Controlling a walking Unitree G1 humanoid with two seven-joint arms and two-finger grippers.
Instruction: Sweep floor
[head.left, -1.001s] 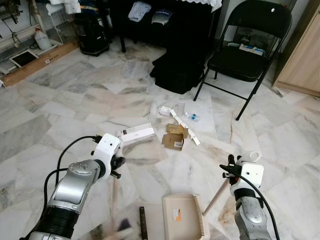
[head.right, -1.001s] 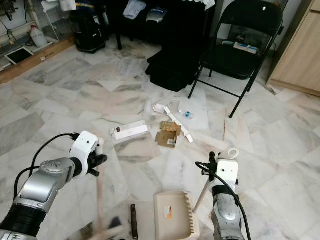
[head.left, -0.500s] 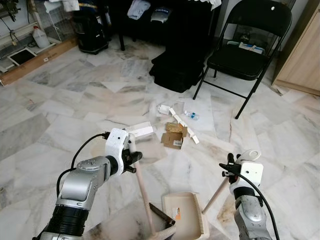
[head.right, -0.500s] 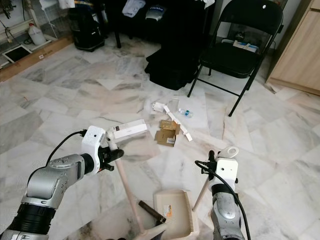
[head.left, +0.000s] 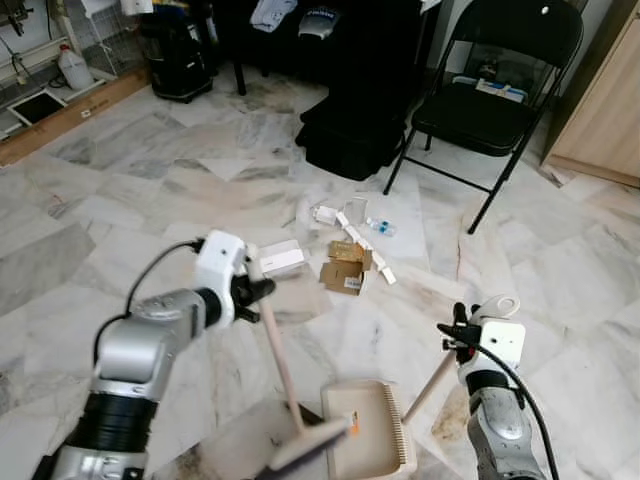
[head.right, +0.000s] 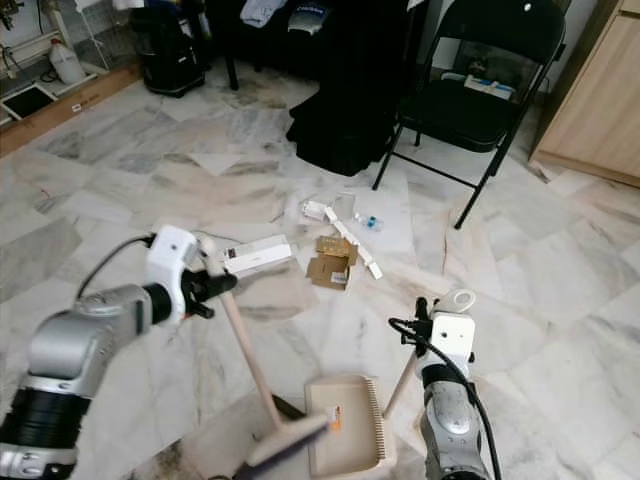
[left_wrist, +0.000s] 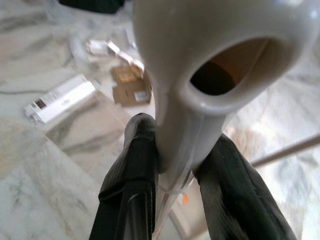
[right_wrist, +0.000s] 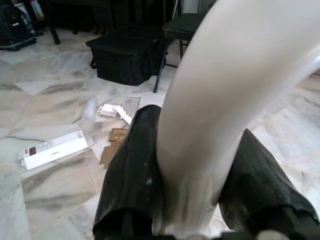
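Observation:
My left gripper (head.left: 256, 291) is shut on the top of a cream broom stick (head.left: 281, 365); its black fingers (left_wrist: 134, 167) clamp the stick's looped end. The blurred brush head (head.left: 306, 446) hangs at the left edge of the cream dustpan (head.left: 366, 440), which lies on the marble floor. My right gripper (head.left: 452, 341) is shut on the dustpan's long handle (head.left: 430, 383), with its fingers (right_wrist: 131, 172) on either side of it. Litter lies beyond the dustpan: a white box (head.left: 281, 260), cardboard pieces (head.left: 347, 270), white strips and a small bottle (head.left: 379, 227).
A black folding chair (head.left: 498, 108) stands at the back right beside a wooden cabinet (head.left: 608, 110). A black bag (head.left: 358, 142) sits behind the litter. A black bin (head.left: 180, 62) and a wooden plank (head.left: 62, 115) are at the back left.
The brush head has swept from the lower left across to the dustpan's left edge. My left gripper moved right with the stick. The right arm and the dustpan stayed put.

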